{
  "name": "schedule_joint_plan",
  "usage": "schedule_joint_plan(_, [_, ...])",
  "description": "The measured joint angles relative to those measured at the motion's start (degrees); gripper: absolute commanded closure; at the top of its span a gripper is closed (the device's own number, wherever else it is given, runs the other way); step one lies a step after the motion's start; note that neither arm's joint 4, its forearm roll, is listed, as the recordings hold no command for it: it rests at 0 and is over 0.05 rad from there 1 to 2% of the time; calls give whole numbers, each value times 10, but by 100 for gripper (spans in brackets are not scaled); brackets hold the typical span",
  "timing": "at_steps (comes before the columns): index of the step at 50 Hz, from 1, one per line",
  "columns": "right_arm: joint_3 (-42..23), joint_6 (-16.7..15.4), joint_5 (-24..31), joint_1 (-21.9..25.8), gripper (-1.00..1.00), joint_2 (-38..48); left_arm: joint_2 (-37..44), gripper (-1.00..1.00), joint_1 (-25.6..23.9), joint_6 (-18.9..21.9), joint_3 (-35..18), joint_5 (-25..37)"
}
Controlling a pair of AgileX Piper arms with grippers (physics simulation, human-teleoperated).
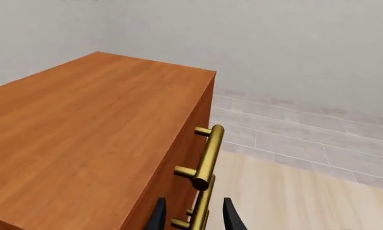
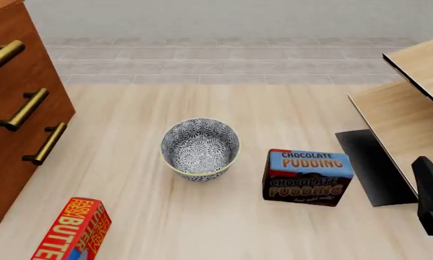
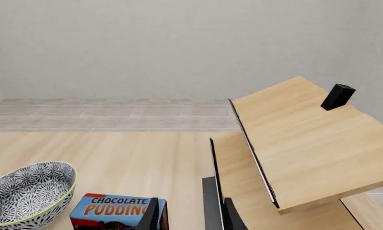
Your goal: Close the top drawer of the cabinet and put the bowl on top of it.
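Centre frame, the bowl (image 2: 200,148) (rigid, likely slick; best pinched at its rim) awaits the empty, part-open right end effector (image 3: 190,216)

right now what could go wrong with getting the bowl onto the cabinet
The bowl is deep and round, so a rim pinch may slip during the high lift to the cabinet top. The pudding box sits beside it and could get knocked. The left gripper hangs by the brass handles and might snag.

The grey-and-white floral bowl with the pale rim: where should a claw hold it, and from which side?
Grip the rim of the grey-and-white floral bowl from above, one finger inside the wall and one outside. It stands upright and open, and looks too wide for a claw to span.
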Motion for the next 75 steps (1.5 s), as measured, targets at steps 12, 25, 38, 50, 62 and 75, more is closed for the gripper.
schedule_joint_plan(12, [0, 0, 0, 0, -100, 0, -16, -100, -24, 7, 0, 26])
schedule_joint_plan(25, [0, 0, 0, 0, -100, 0, -60, -100, -78, 6, 5, 81])
schedule_joint_plan(38, [0, 0, 0, 0, -100, 0, -122, -100, -134, -2, -12, 161])
schedule_joint_plan(50, [0, 0, 0, 0, -100, 0, -173, -100, -192, -6, -42, 236])
schedule_joint_plan(62, [0, 0, 0, 0, -100, 0, -193, -100, -249, -5, -77, 299])
schedule_joint_plan(75, [0, 0, 0, 0, -100, 0, -133, -100, -295, -18, -117, 345])
